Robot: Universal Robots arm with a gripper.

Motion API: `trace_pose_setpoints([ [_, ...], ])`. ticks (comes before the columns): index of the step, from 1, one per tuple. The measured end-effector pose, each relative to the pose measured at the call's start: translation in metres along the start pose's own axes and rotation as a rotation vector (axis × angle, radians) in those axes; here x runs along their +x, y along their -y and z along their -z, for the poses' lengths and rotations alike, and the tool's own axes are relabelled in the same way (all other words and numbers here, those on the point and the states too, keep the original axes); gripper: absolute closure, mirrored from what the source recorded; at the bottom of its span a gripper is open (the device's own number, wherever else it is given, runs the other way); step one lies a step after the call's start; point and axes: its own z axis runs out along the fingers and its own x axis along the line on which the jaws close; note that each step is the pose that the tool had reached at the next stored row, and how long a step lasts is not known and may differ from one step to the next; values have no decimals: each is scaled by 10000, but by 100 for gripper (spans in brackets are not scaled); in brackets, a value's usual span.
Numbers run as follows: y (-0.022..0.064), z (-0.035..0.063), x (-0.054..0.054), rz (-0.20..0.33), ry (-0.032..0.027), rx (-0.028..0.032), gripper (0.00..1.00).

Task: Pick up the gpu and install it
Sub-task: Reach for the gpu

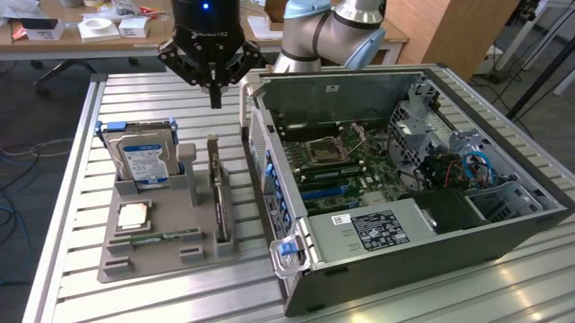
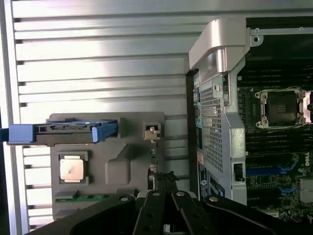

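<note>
Gripper: the black gripper [image 1: 215, 101] on the pale-blue and silver robot arm [image 1: 314, 30] hangs above the table with its fingertips pointing down.
Jaws: they are pressed together with nothing between them, so they grasp no thing.
Gpu: the thin flat black rectangular circuit card with a pale metal bracket at one end, the gpu [image 1: 217, 198], stands on its edge in a slot of the grey plastic holder [image 1: 112, 268]. It is below the jaws and clearly apart from them, not touched.
Hard drive: the silver hard drive with a blue label [image 1: 144, 161] stands upright in a blue frame in the same holder, lower than the jaws and to the exterior view's left of them.
Processor: the square silver processor chip [image 1: 133, 214] lies flat in the holder, far under the jaws.
Memory stick: the narrow green memory stick [image 1: 161, 237] stands on its long edge just beside the processor.
Computer case: the open dark grey metal computer case [image 1: 431, 269] lies on its side to the exterior view's right of the jaws, and its green mainboard [image 1: 359, 161] shows inside.
Table: the slatted aluminium table [image 1: 77, 202] carries the holder and the case, all of it beneath the jaws.
</note>
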Motion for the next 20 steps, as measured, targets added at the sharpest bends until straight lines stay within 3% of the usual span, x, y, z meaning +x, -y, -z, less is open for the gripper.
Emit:
trace_pose_setpoints([
  [11,8,1,31,1,-2,0,90],
  [20,109,4,25,1,0,0,90],
])
